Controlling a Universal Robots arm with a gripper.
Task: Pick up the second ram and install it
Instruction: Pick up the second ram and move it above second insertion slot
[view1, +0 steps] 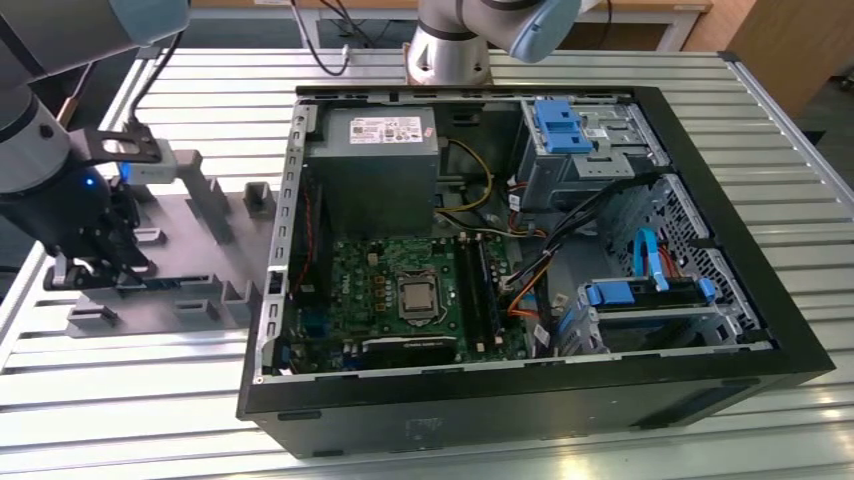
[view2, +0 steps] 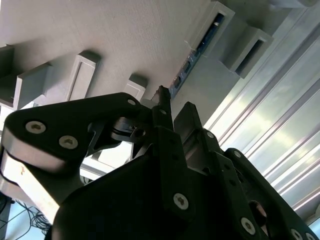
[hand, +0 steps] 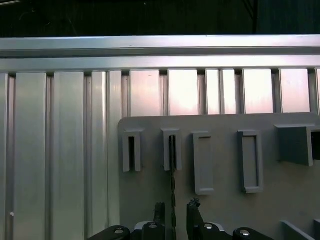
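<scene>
Tray (hand: 225, 210) holds second ram (hand: 173, 185) btw. parted fingers (hand: 159, 214).

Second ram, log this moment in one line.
hand: open, straddling second ram | second ram: slotted in grey tray | lifted: no

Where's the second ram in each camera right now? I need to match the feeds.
First wrist view: the second ram stands on edge in a tray slot, inside the open pincer.
Second wrist view: its blue-green edge lies just past the pincer.
Exterior view: too small to tell; pincer at the exterior view's left.
Shared landmark: the grey holder tray.
</scene>
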